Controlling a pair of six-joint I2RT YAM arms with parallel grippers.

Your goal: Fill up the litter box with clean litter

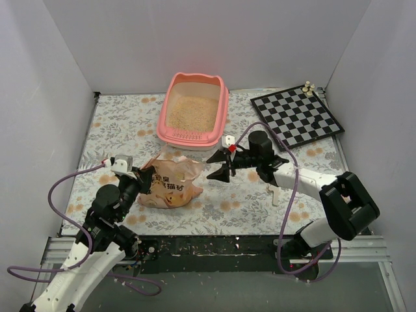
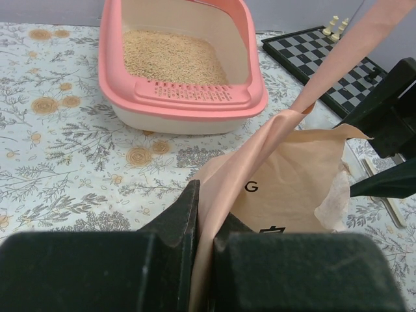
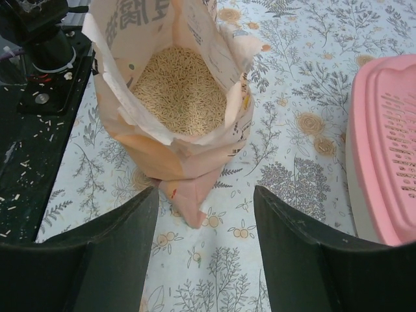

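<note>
The pink litter box (image 1: 224, 104) stands at the back middle with pale beige litter (image 1: 192, 112) spread inside; it also shows in the left wrist view (image 2: 117, 97) and at the right edge of the right wrist view (image 3: 383, 130). The orange-tan bag (image 1: 170, 181) lies on the cloth in front of it, its open mouth showing litter (image 3: 182, 91). My left gripper (image 1: 144, 179) is shut on the bag's edge (image 2: 214, 214). My right gripper (image 1: 218, 166) is open and empty, just right of the bag's mouth, its fingers (image 3: 117, 253) above the cloth.
A black-and-white chessboard (image 1: 298, 117) with a few pieces lies at the back right. A clear scoop (image 1: 274, 194) lies under the right arm. White walls enclose the floral cloth (image 1: 117, 123). Spilled grains dot the dark front rail (image 1: 214, 246).
</note>
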